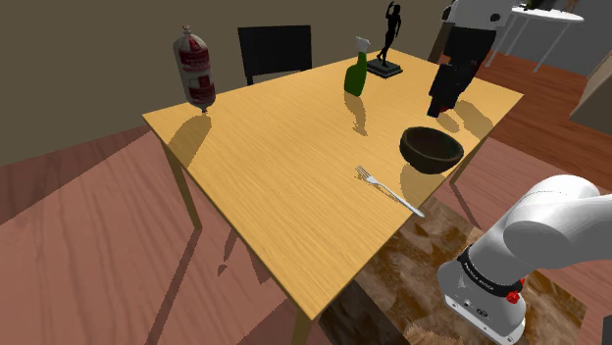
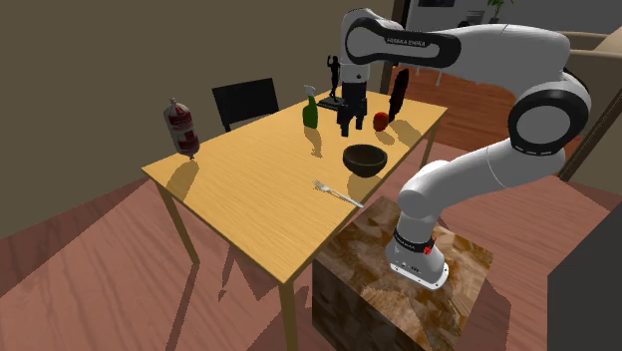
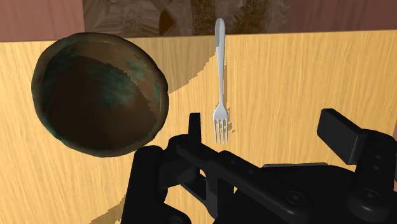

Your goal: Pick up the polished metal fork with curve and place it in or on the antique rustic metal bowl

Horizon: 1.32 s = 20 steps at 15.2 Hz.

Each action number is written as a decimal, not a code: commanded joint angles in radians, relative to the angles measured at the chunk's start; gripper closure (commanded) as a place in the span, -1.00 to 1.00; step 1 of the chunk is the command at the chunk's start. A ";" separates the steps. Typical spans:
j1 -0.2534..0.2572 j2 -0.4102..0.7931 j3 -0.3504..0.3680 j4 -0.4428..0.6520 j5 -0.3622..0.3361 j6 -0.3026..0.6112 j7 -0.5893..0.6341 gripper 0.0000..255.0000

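two black fingers (image 3: 195, 125) stand well apart in the wrist view with nothing between them, so the jaws are released and grasp nothing. they hang in the air above the tabletop (image 1: 275, 147), in the upper right of the shoulder view and at the upper middle of the second exterior view, past the far side of the bowl (image 1: 432, 147).

the fork (image 1: 389, 191) lies flat on the wooden tabletop near the edge closest to the stand (image 2: 399, 269), right of centre in the shoulder view. its tines point to the upper left of that frame and its handle to the lower right. it is silvery and slim. the bowl, dark and round with greenish patches inside, sits just up and to the right of the fork, near it but not touching. in the wrist view the fork's tines point toward the fingers, and the bowl rests beside the fork with bare wood between them.

along the far side of the tabletop stand a red and white bottle (image 1: 196, 69) at the upper left corner, a green spray bottle (image 1: 356, 73) and a black figurine (image 1: 389, 39). a black chair (image 1: 275, 49) stands behind the tabletop. in the second exterior view a small red round thing (image 2: 381, 121) lies just right of the jaws.
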 commanded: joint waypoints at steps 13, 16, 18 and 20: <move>0.015 0.019 0.091 -0.396 0.032 0.553 0.038 -1.00; 0.018 0.082 0.117 -0.460 0.040 0.715 0.050 -1.00; 0.019 0.141 0.135 -0.493 0.044 0.830 0.060 -1.00; 0.019 0.183 0.145 -0.512 0.046 0.901 0.065 -1.00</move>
